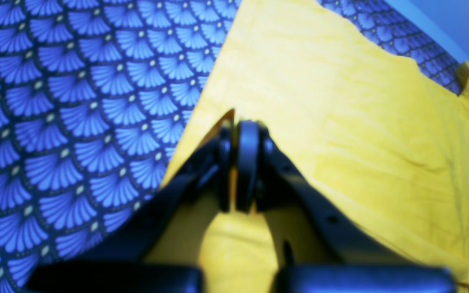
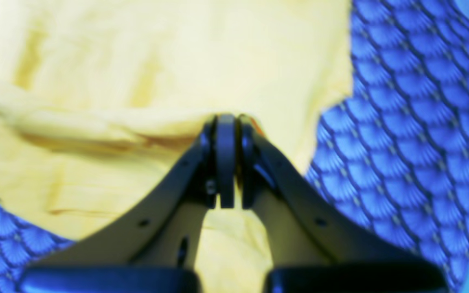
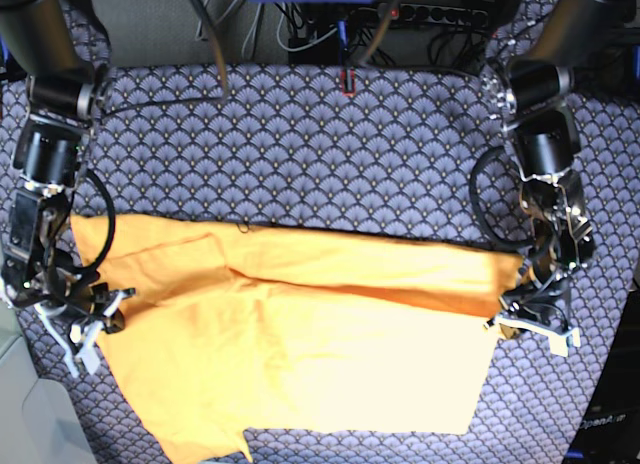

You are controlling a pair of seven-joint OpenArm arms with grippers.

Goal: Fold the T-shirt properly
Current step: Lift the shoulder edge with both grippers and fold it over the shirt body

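The yellow-orange T-shirt (image 3: 300, 334) lies spread across the front half of the table, with a long fold line running across its upper part. In the base view my left gripper (image 3: 510, 309) is at the shirt's right edge, and my right gripper (image 3: 100, 319) is at its left edge. Seen from the left wrist, the left gripper (image 1: 244, 126) is shut, pinching the edge of the T-shirt (image 1: 340, 122). The right wrist view has the right gripper (image 2: 226, 120) shut on a raised fold of the T-shirt (image 2: 136, 61).
A blue-grey scallop-patterned cloth (image 3: 330, 154) covers the whole table under the shirt. Cables and a power strip (image 3: 440, 9) run behind the table's back edge. The table's front left corner (image 3: 30, 384) ends close to my right arm.
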